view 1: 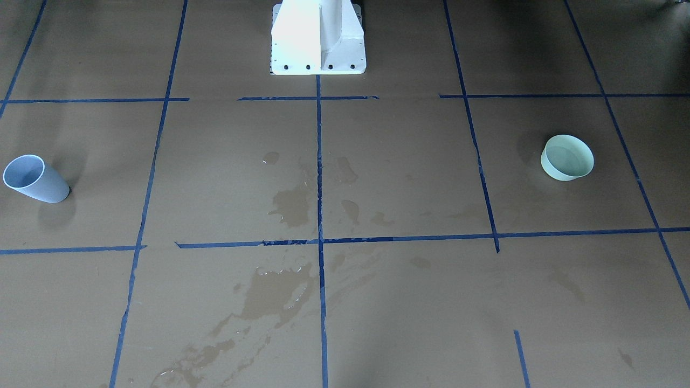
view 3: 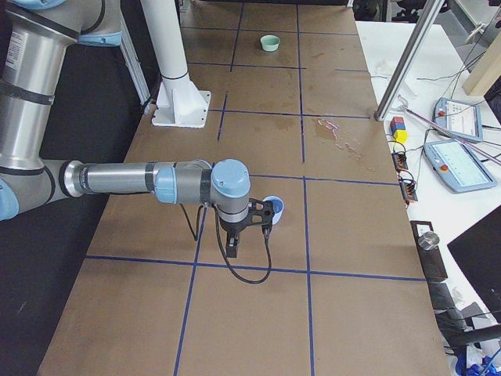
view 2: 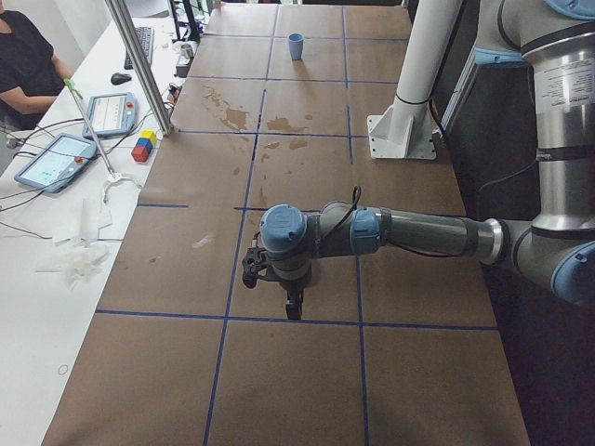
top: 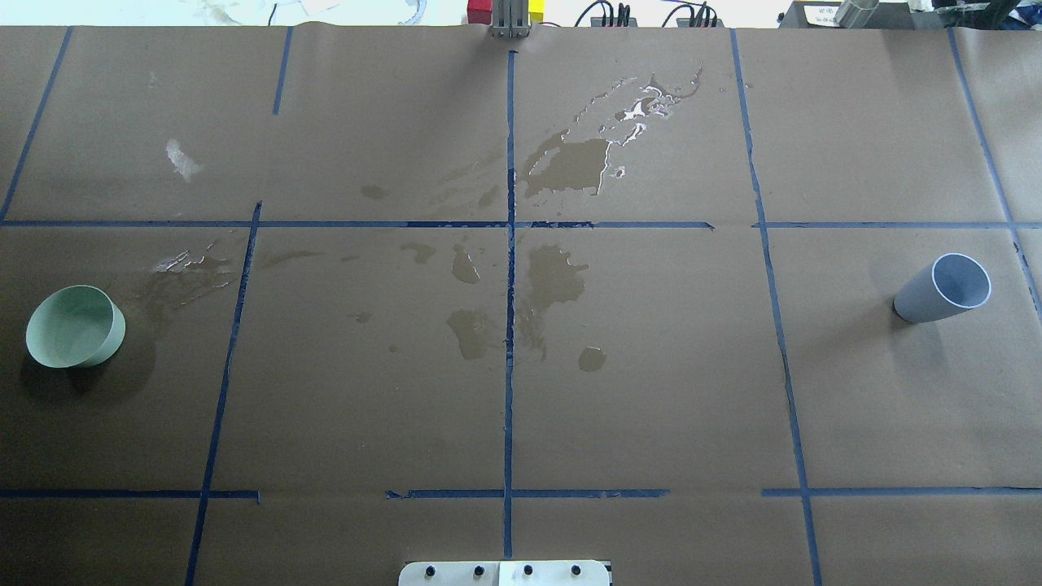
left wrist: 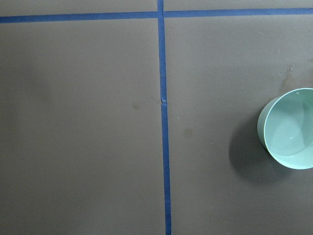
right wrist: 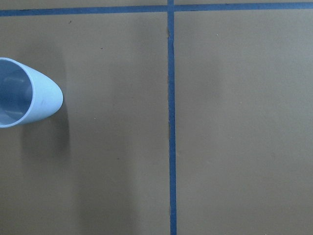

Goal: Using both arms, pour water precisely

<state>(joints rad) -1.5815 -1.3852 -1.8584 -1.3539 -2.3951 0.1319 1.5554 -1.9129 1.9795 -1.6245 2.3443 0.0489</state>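
Observation:
A pale blue cup [top: 944,289] stands on the table's right side; it also shows in the right wrist view [right wrist: 24,98] at the left edge. A mint green bowl [top: 75,326] stands on the left side, at the right edge of the left wrist view [left wrist: 288,128]. Water lies in glossy puddles [top: 570,163] on the brown paper around the middle. I cannot tell whether either vessel holds water. My left arm [view 2: 418,232] hangs its gripper [view 2: 292,302] above the table; my right arm [view 3: 125,178] holds its gripper [view 3: 232,244] beside the cup [view 3: 273,208]. Whether either gripper is open or shut cannot be told.
Blue tape lines [top: 510,325] divide the brown paper into squares. The white pedestal [view 1: 318,37] stands at the robot's edge. A metal pole [view 2: 139,65], coloured blocks [view 2: 143,147], tablets and a seated person [view 2: 28,65] are on the operators' side.

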